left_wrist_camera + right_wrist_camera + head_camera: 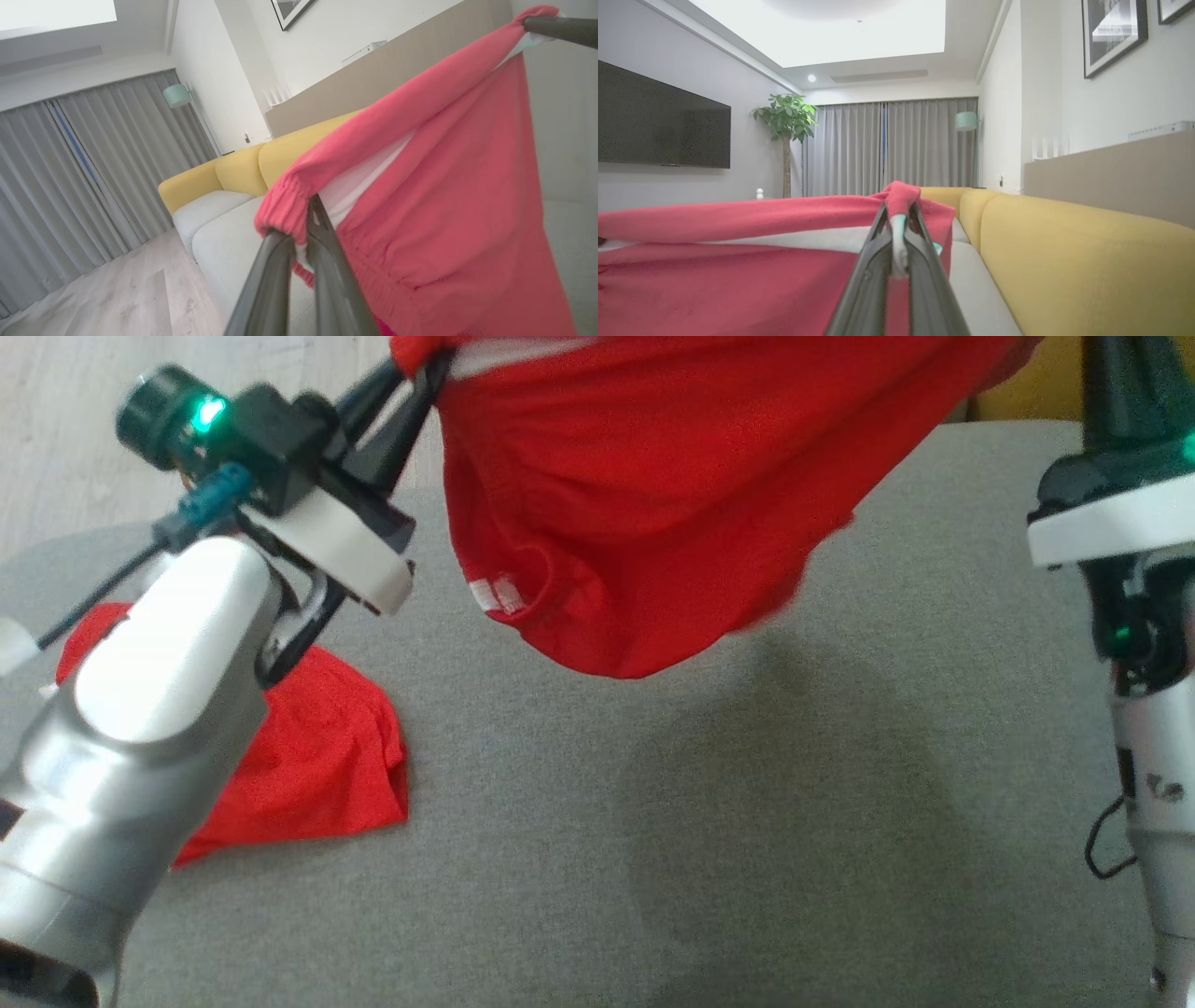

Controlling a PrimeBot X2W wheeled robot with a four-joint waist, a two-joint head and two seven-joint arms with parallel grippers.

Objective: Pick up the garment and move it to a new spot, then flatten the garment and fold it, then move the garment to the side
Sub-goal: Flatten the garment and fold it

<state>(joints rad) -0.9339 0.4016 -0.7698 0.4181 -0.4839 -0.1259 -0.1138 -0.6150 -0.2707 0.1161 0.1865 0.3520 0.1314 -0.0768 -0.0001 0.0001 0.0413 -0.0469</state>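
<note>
Holding: left gripper (pixel 420 378) and right gripper (pixel 896 219) each clench one end of the waistband (pixel 373 135) of the red garment (pixel 653 504).
Garment: it hangs in the air over the grey surface (pixel 747 821), sagging in the middle.
Risk: I judge these thin pinches could slip if I stretch the band tighter.
Second risk: lowering it leftward could drop it onto the other red cloth (pixel 327 765) and tangle the two.
Containers: none to report.

No legible txt anywhere.

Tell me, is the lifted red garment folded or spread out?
Spread, not folded: the red garment hangs with its waistband stretched between both arms' shut jaws, sagging above the grey surface.
</note>
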